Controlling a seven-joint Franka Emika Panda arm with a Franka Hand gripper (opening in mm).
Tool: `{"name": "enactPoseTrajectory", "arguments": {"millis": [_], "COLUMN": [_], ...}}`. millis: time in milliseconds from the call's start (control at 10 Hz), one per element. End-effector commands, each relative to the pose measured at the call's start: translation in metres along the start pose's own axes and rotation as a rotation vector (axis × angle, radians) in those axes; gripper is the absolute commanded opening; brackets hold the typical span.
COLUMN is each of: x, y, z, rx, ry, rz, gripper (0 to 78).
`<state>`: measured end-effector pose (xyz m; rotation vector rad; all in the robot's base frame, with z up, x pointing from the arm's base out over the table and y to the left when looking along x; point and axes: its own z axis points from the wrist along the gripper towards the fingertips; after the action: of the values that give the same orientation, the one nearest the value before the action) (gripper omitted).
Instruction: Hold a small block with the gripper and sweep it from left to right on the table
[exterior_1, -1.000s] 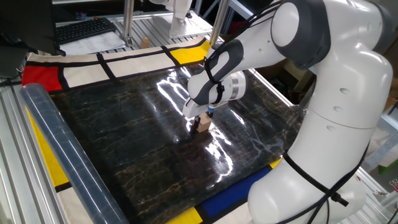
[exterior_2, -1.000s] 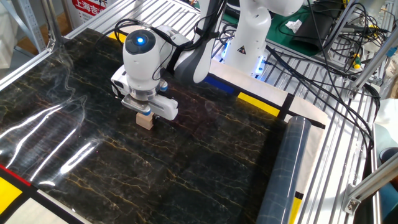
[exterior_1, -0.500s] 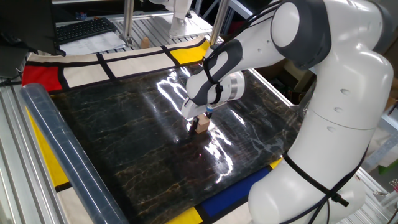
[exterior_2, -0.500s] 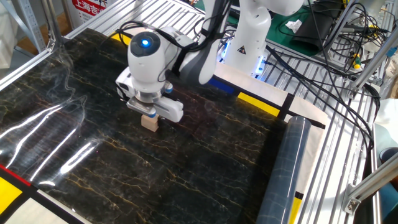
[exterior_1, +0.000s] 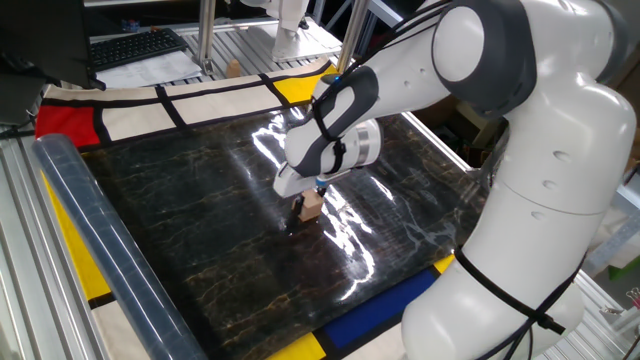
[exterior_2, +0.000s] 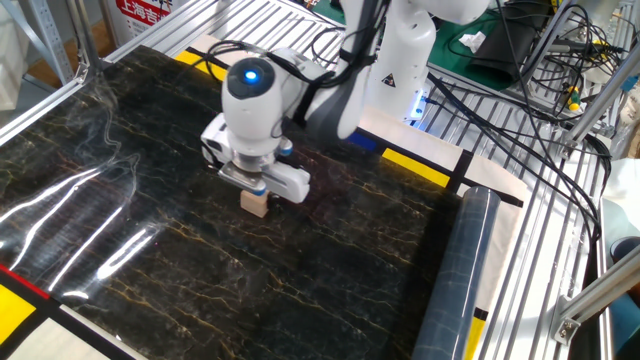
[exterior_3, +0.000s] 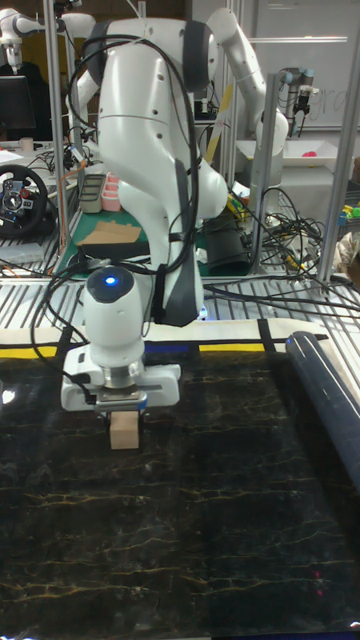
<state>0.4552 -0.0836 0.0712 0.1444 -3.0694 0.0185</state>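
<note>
Black marble table (exterior_2: 150, 270) lies open around claw-held block (exterior_2: 255, 203).

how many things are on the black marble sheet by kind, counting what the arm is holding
small wooden block: 1, held in the tool and resting on the table
rolled dark sheet at the table's edge: 1
total: 2

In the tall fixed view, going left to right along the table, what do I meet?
The gripper shut on the small block, then bare black marble table, then the dark rolled-up cylinder at the right edge.
</note>
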Motion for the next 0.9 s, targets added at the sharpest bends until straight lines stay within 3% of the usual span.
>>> {"name": "enactPoseTrajectory", "arguments": {"millis": [100, 400, 900], "x": [0.006, 0.008, -0.007], "y": [0.03, 0.043, 0.034], "z": [-0.004, -0.002, -0.016], "rx": [-0.015, -0.029, -0.02], "ry": [-0.004, -0.005, 0.0], "rz": [0.019, 0.027, 0.028], "gripper": [1.1, 1.1, 1.1]}}
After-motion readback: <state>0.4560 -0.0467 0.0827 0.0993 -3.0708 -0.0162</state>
